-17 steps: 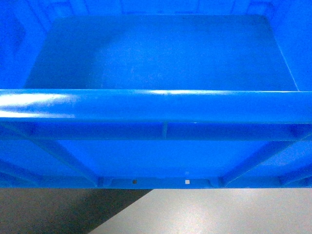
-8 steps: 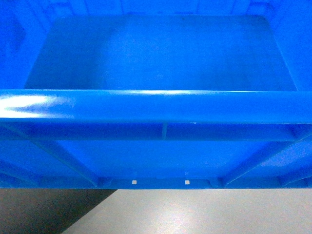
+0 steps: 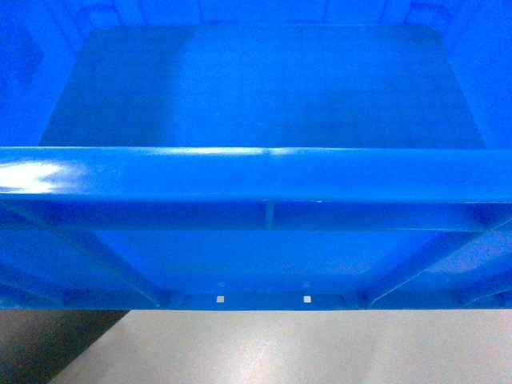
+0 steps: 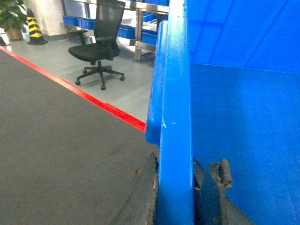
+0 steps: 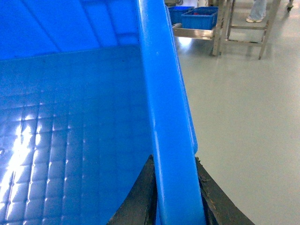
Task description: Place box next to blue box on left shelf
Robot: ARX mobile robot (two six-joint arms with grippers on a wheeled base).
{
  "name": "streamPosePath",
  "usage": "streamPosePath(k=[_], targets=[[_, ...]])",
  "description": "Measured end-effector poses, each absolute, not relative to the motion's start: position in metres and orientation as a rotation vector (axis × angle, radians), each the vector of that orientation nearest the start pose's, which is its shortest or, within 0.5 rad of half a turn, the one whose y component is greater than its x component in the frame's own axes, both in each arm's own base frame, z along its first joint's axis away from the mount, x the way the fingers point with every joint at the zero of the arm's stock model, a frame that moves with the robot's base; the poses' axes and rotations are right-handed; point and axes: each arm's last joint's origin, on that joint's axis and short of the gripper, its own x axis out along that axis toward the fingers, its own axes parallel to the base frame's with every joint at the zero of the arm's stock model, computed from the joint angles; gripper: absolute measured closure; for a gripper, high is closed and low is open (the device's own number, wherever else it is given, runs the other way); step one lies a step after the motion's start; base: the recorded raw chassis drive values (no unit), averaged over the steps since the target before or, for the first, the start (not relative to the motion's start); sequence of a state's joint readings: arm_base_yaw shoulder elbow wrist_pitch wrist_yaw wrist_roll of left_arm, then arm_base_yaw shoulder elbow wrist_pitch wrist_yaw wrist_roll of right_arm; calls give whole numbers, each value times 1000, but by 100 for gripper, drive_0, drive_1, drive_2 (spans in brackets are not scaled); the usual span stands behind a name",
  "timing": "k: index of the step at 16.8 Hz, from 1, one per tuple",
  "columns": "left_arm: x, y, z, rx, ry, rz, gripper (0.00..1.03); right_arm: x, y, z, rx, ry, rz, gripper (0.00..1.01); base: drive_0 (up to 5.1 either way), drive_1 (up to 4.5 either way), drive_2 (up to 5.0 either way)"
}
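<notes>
Two tools pinch the box (image 3: 264,96) by its side walls — it hangs above the floor (image 3: 320,348), filling the head view, rim nearest the camera. Left tool (image 4: 174,187): dark fingers (image 4: 143,199) clamp either side of the left rim, one outside, one inside. Beyond it, a red floor line (image 4: 84,96), an office chair (image 4: 99,42), a striped cone (image 4: 33,28). Right tool (image 5: 174,192) clenches the right rim likewise — grey floor alongside, blue bins (image 5: 199,16) on a metal rack further off.

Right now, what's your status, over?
Left gripper and right gripper clamped on box rims. Box carried, empty. Shelf in sight. Office chair far left.
</notes>
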State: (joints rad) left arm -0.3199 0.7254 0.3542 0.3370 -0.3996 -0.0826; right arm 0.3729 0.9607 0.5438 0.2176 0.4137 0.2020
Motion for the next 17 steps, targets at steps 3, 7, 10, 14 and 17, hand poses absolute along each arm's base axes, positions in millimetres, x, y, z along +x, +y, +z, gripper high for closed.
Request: streamPosePath(k=[3,7,10,14,17], targets=[[162,-42,242,-71,29,81,92,199,65,257,124,179,-59,88,-153,-153,-153],[162,-42,242,-71,29,81,92,199,66,257,124,179,-58,88,-171,-171,-171],[162,-42,243,-71,28,81,92,199,66,257,124,179,-58,88,-153,-153,-153],[162,-42,242,-71,29,81,92,199,66,257,124,179,-57,88,-159,-159,-159],[162,-42,242,-71,29,81,92,199,66,257,124,179,-57,88,-150,-150,-150]])
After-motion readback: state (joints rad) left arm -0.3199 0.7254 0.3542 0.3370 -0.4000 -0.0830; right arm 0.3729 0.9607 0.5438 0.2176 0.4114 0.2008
